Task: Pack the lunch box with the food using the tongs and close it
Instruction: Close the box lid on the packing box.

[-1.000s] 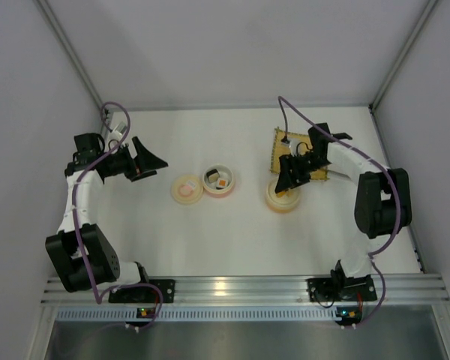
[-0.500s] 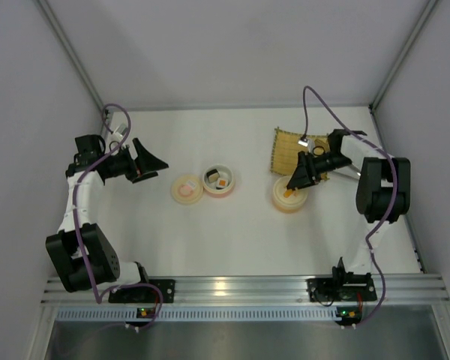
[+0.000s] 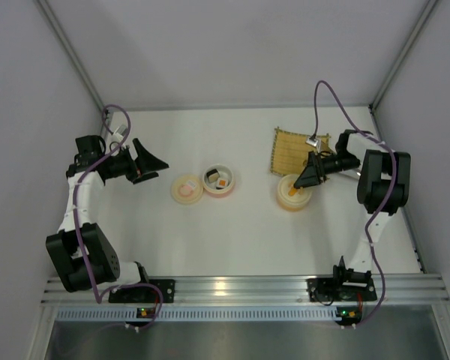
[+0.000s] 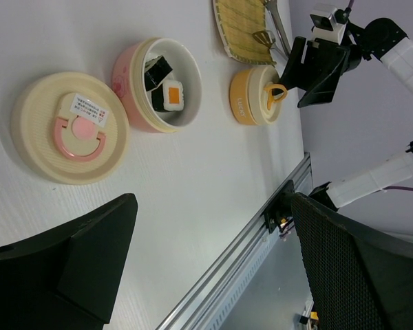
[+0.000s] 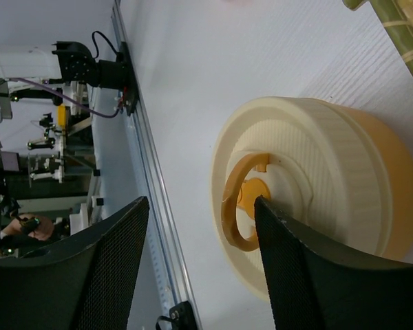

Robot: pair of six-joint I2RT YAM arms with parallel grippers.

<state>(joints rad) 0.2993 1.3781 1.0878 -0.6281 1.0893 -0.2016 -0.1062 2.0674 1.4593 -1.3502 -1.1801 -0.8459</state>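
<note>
Now: right jaws parted astride orange ring handle [image 5: 228, 206] on ribbed round cream lid [image 5: 310, 141]; left jaws spread, empty.

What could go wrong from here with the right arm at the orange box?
The right gripper has its jaws open around the raised ring handle of the lid, which sits nearer one side; closing off-centre may slip or tilt the lid.
The orange box stands near the bamboo mat and tongs; dragging it could knock them.
The pink box is open; a bump could spill its sushi rolls.
</note>
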